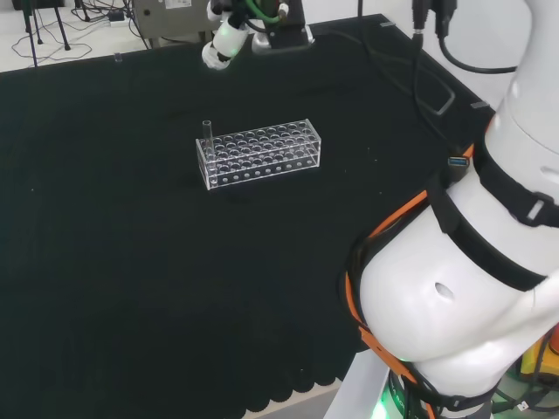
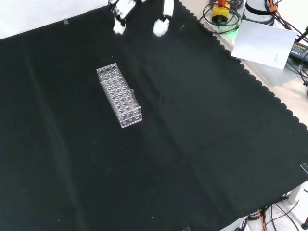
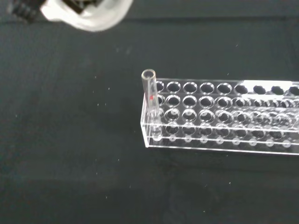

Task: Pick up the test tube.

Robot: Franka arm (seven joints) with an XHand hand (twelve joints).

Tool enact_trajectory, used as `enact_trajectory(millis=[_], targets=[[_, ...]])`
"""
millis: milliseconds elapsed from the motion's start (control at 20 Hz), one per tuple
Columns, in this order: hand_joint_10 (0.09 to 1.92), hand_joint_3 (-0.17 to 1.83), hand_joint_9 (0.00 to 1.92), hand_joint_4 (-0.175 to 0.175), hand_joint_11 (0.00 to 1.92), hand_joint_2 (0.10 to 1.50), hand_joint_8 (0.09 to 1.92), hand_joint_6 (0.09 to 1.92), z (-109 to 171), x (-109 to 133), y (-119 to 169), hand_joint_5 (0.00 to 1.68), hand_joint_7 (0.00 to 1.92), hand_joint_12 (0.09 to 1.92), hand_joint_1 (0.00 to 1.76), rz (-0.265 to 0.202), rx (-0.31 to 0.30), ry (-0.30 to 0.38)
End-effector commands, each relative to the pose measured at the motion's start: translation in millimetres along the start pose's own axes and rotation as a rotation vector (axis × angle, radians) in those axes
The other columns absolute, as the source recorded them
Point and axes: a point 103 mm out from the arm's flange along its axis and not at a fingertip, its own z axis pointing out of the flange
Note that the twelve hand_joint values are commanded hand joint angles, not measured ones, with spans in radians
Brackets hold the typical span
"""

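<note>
Where holes stud the clear rack (image 3: 219, 116), a cylindrical glass test tube (image 3: 150, 100) stands upright.

A clear test tube (image 3: 150, 100) stands upright in a corner hole of a clear plastic rack (image 3: 224, 116), its open mouth rising above the rack's top plate and a small red mark showing on its side. The rack's other holes in view look empty. The rack sits on the black cloth (image 3: 60, 154) of the worktop, and a blurred white part of the robot hand (image 3: 86, 14) shows well apart from the tube.
</note>
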Motion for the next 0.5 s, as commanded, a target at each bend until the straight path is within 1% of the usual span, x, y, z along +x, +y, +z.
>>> enact_trajectory(millis=[50, 250, 500], targets=[[0.97, 0.59, 0.32, -0.134, 0.04, 0.65, 0.95, 0.17, 16, 10, 32, 0.35, 0.32, 1.54, 0.88, -0.010, 0.039, 0.013], [0.97, 0.61, 0.34, -0.139, 0.05, 0.64, 0.95, 0.18, 24, 7, 45, 0.36, 0.34, 1.53, 0.90, -0.004, 0.062, 0.020], [0.96, 0.63, 0.38, -0.145, 0.08, 0.63, 0.96, 0.20, 36, 4, 61, 0.38, 0.38, 1.52, 0.91, -0.008, 0.103, 0.003]])
